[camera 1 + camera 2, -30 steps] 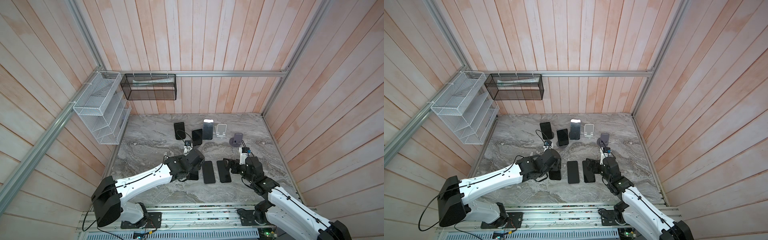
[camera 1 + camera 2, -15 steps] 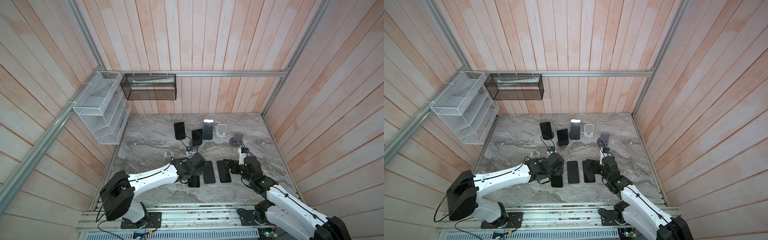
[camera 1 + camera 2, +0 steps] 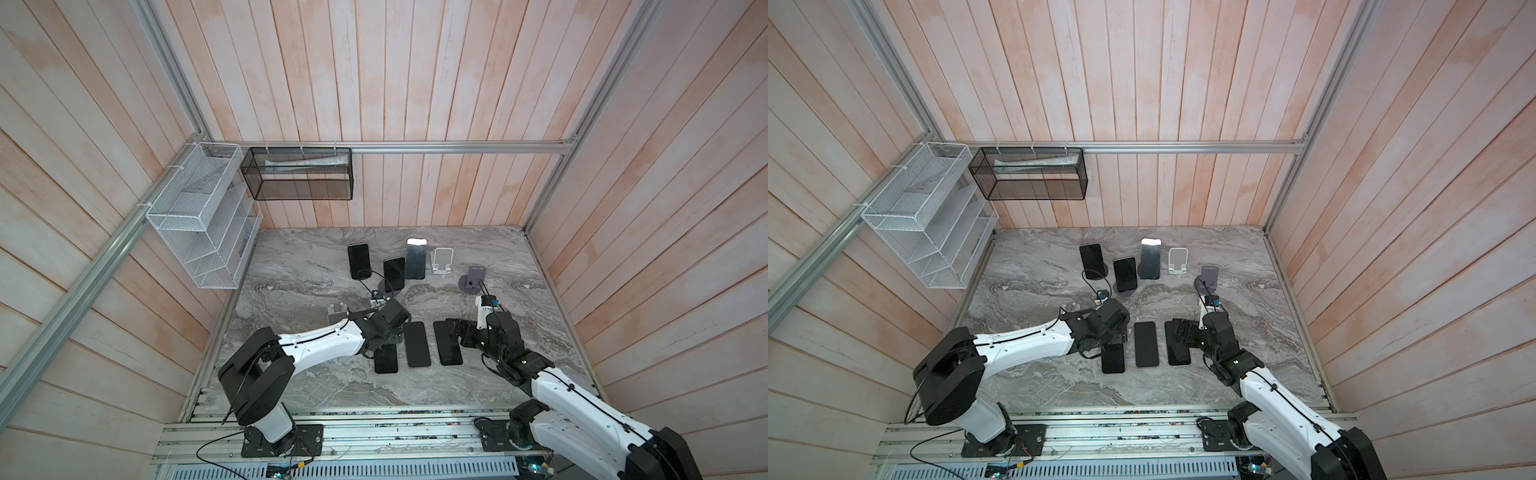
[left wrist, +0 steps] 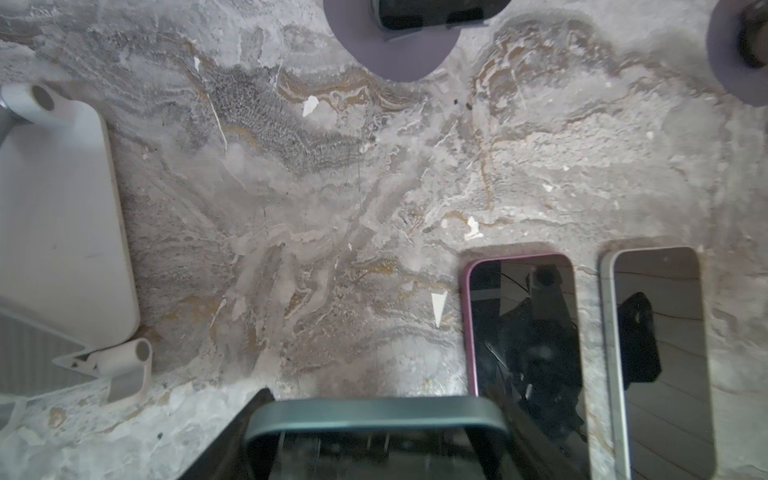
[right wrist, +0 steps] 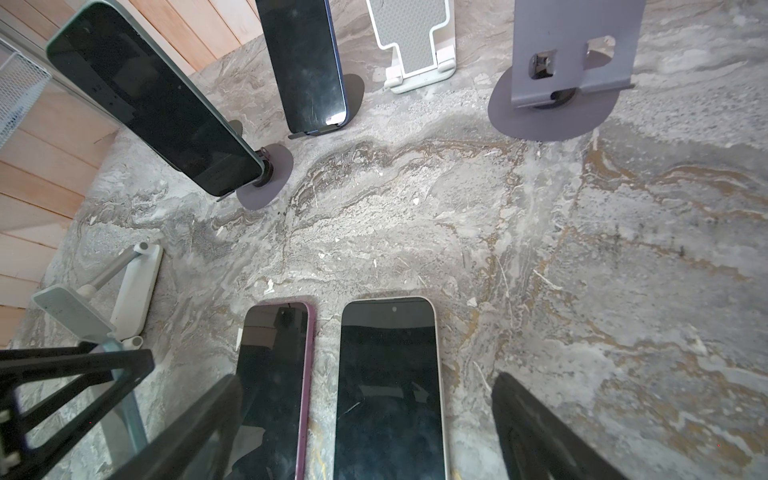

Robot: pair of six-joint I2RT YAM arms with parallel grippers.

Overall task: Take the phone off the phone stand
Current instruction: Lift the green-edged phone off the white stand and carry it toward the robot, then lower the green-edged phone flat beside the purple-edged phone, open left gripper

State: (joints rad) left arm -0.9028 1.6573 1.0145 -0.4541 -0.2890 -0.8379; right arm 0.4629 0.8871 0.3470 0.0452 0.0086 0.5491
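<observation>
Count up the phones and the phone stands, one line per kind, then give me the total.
Dark-screened rectangular smartphones: 6
White, purple and dark tabletop phone stands: 6
Total: 12

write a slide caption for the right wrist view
Open right tool over two flat phones, facing two docked phones and two empty stands; left tool holds a green phone.

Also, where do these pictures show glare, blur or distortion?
In both top views the rearmost phone glares at its top; in the left wrist view the green-edged phone near the lens is blurred; in the right wrist view the standing phones fan outward, a wide-lens effect.
</observation>
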